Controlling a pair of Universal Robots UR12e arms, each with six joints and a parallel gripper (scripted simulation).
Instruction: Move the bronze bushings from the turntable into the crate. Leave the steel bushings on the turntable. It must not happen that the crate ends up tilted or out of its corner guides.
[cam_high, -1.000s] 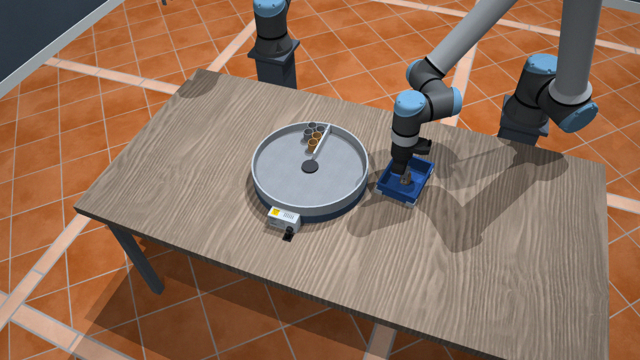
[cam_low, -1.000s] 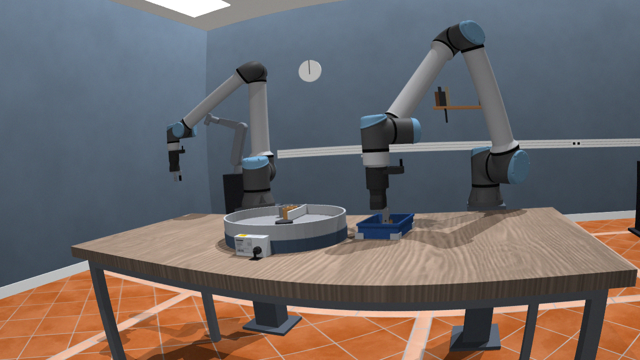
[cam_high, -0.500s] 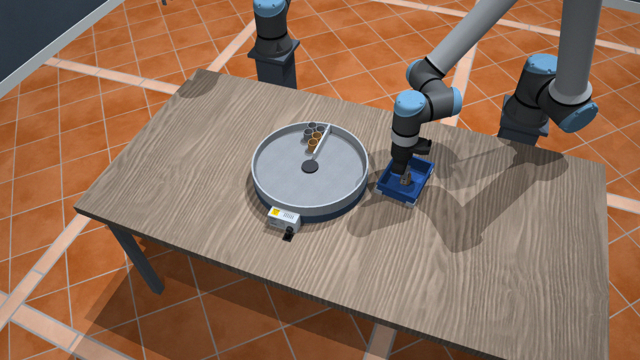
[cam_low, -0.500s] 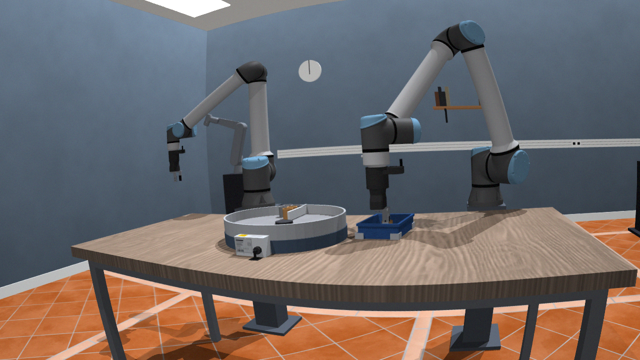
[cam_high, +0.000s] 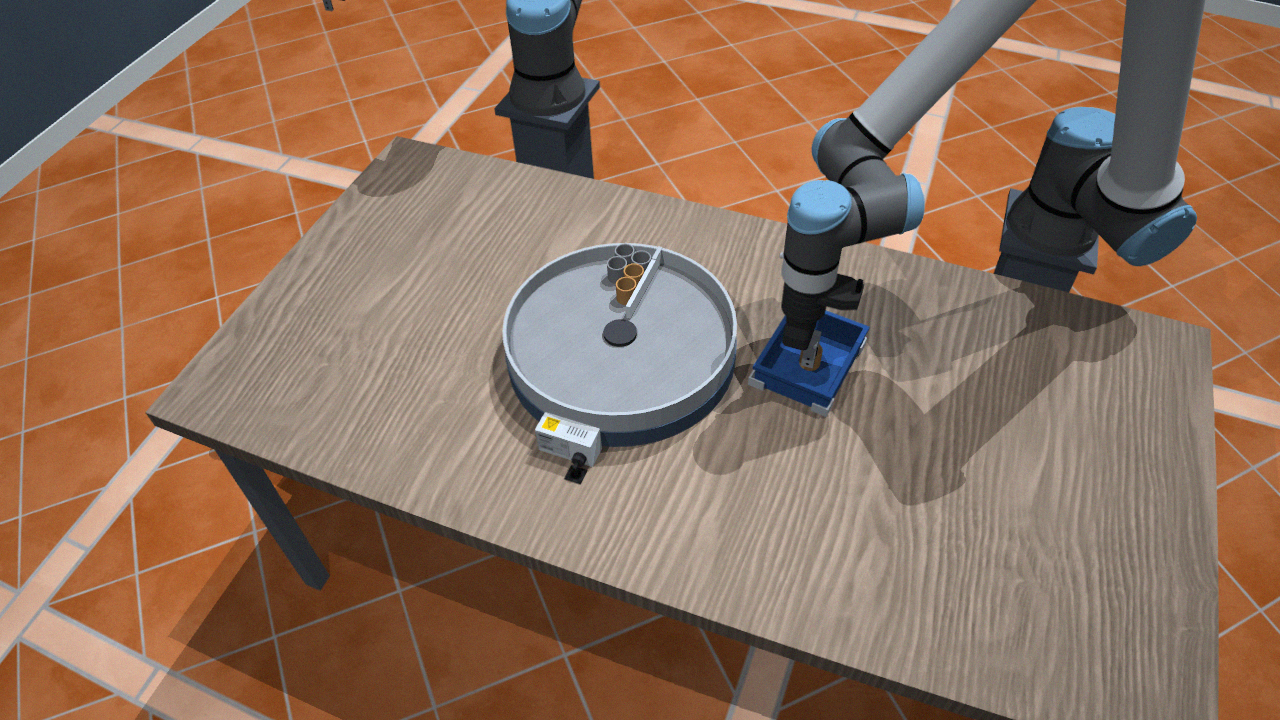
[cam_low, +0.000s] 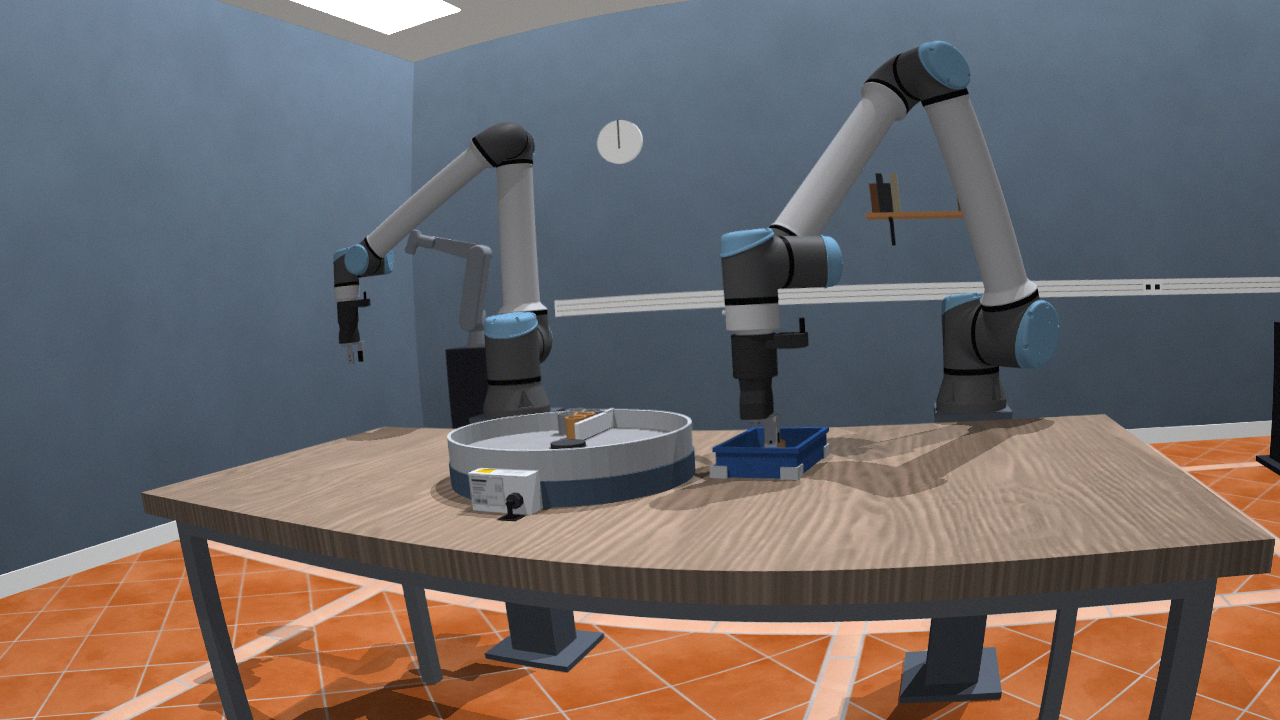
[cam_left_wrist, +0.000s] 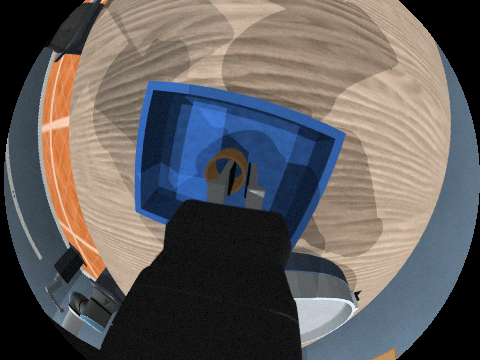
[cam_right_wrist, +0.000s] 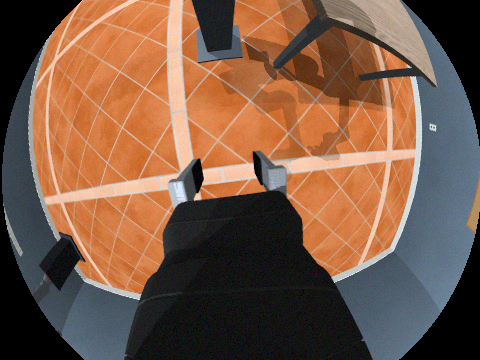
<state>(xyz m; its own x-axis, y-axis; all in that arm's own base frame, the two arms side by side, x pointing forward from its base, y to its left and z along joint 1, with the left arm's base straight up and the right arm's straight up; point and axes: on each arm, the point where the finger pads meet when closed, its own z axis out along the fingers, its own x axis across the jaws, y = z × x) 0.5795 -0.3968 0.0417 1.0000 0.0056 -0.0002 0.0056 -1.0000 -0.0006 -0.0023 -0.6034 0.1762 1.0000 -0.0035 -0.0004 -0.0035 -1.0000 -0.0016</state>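
L gripper (cam_high: 812, 358) (cam_low: 774, 438) (cam_left_wrist: 240, 177) points down, fingers slightly apart; R gripper (cam_low: 355, 356) (cam_right_wrist: 229, 172) wide open, pointing down.
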